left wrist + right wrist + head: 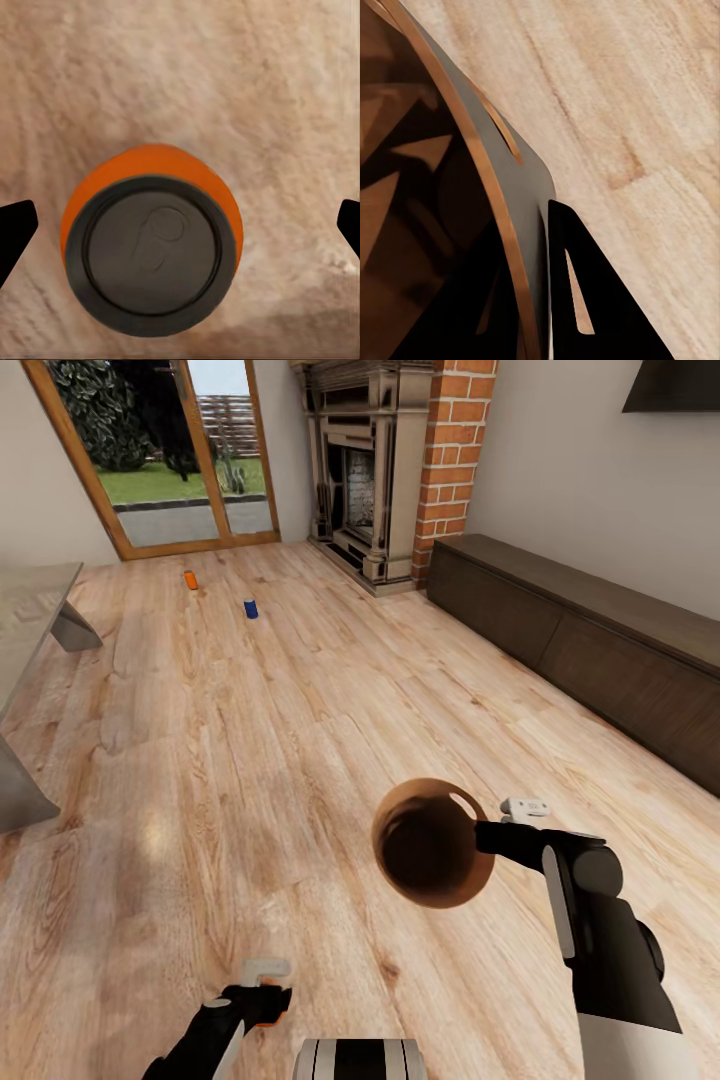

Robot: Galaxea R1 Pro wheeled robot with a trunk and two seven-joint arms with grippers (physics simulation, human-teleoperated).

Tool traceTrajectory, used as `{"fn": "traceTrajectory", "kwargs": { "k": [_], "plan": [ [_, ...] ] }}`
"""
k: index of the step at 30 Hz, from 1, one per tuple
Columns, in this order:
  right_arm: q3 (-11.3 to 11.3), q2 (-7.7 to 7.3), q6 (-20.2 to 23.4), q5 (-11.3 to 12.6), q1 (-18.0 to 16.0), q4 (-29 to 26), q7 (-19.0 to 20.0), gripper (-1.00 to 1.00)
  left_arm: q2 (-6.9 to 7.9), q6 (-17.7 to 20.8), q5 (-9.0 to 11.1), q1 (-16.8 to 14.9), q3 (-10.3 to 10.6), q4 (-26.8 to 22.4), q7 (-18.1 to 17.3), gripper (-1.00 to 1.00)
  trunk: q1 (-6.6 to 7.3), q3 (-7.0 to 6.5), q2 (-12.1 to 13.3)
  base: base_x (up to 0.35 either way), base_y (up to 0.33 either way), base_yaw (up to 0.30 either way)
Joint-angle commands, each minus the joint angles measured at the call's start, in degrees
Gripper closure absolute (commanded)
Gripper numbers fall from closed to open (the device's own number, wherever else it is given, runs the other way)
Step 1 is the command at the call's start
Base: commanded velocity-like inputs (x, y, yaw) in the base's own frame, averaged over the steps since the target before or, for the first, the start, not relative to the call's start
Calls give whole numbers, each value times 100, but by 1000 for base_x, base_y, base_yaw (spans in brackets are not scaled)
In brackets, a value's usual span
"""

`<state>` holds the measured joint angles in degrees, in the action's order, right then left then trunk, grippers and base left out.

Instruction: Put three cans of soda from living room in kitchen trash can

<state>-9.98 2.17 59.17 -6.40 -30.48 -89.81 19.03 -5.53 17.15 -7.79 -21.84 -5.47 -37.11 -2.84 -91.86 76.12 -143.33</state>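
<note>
Bin in hand, three cans on the living-room floor.

The fireplace [370, 470] anchors the room: an orange can [190, 579] and a blue can [251, 608] stand upright on the plank floor [300, 740] before it, unobstructed. Nearer, the right gripper [488, 834] clamps the brown bin [432, 843] by its rim, mouth tilted up. The left gripper [262, 1000] is open over another orange can [150, 240], end-on; no readable label.

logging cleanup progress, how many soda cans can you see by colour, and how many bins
orange cans: 2, one on the floor by the glass doors, one under the open left gripper
blue cans: 1
brown bins: 1, held by the right gripper
total: 4
</note>
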Motion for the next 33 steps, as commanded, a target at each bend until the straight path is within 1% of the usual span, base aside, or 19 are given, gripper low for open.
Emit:
{"fn": "traceTrajectory", "kwargs": {
  "k": [1, 4, 5, 6, 10, 14, 19, 22, 23, 24, 32, 33],
  "plan": [
    [0, -6, 18, 139, -2, -1, 40, 100, 2, -2, 1, -7, 0, 32, 14, -100, 1, -1, 0, 0, 0, 0],
    [-3, -44, 19, 140, -2, -1, 40, 100, 11, -8, 4, -103, -4, 247, 53, -100, 1, -1, 0, 0, 0, 0],
    [-4, -54, 22, 142, -2, -1, 40, 100, 15, -103, 1, -206, -6, 490, 68, -100, 1, -1, 0, 0, 0, 0],
    [-4, -56, 23, 143, -2, -1, 40, 100, 17, -197, 3, -240, -6, 570, 77, -100, 1, -1, 0, 0, 0, 0],
    [-4, -58, 22, 144, -2, -1, 40, 100, 23, -360, 10, -287, -7, 726, 186, -100, 1, -1, 0, 0, 0, 0],
    [-4, -59, 23, 144, -2, -1, 40, 100, 37, -459, 33, -344, -7, 905, 409, -100, 1, -1, 0, 0, 0, 0],
    [-4, -59, 25, 141, -2, -1, 40, 100, 59, -491, 39, -448, -10, 1122, 428, -100, 1, -1, 0, 0, 0, 0],
    [-4, -59, 24, 140, -2, -1, 40, 100, 92, -561, 41, -574, -14, 1405, 432, -100, 1, -1, 0, 0, 0, 0],
    [-4, -59, 22, 144, -2, -1, 40, 100, 98, -604, 41, -687, -19, 1652, 436, -100, 1, -1, 0, 0, 0, 0],
    [-4, -59, 23, 144, -2, -1, 40, 100, 97, -612, 40, -720, -21, 1724, 438, -100, 1, -1, 0, 0, 0, 0],
    [-4, -59, 21, 147, -2, -1, 40, 100, 76, -625, 46, -810, -26, 1944, 453, -100, 1, -1, 0, 0, 0, 0],
    [-4, -59, 19, 147, -2, -1, 40, 100, 73, -625, 48, -863, -27, 2027, 461, -100, 1, -1, 0, 0, 0, 0]
  ]
}}
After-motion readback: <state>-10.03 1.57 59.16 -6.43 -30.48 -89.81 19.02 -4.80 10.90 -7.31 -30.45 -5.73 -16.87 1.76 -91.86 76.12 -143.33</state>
